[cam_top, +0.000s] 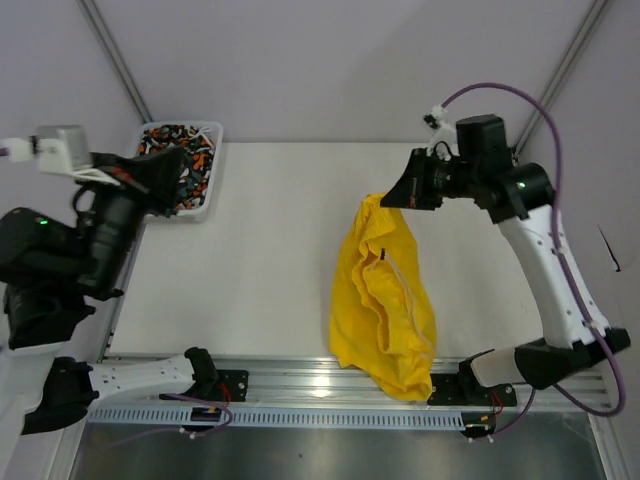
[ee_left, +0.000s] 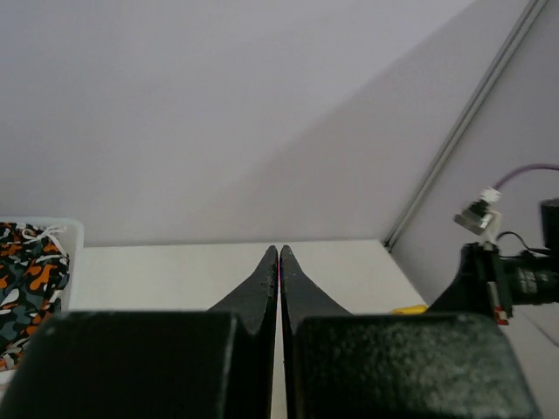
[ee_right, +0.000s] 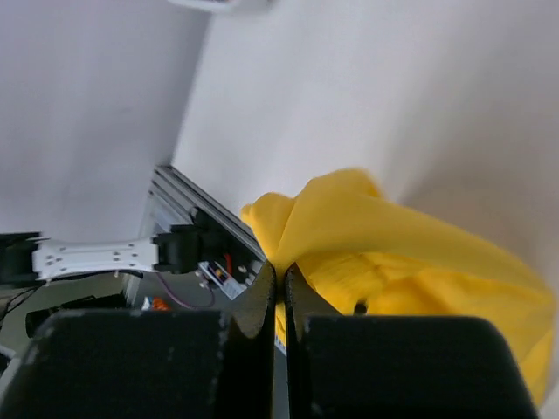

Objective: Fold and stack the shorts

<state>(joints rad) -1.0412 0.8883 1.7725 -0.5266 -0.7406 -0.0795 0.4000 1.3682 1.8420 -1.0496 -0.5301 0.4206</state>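
The yellow shorts (cam_top: 385, 300) lie crumpled on the right half of the table, stretching from the near edge up to my right gripper (cam_top: 392, 198). That gripper is shut on their far edge and lifts it high; in the right wrist view the yellow fabric (ee_right: 393, 253) is pinched between the fingertips (ee_right: 280, 278). The patterned shorts (cam_top: 178, 160) lie bunched in the white plastic tub (cam_top: 208, 205) at the far left; they also show in the left wrist view (ee_left: 26, 279). My left gripper (ee_left: 279, 253) is shut and empty, held high in front of the tub and to its right.
The aluminium rail (cam_top: 320, 385) runs along the table's near edge, with both arm bases on it. The white table surface (cam_top: 260, 270) lies between the tub and the yellow shorts. Grey walls and slanted frame posts (cam_top: 115, 60) enclose the back.
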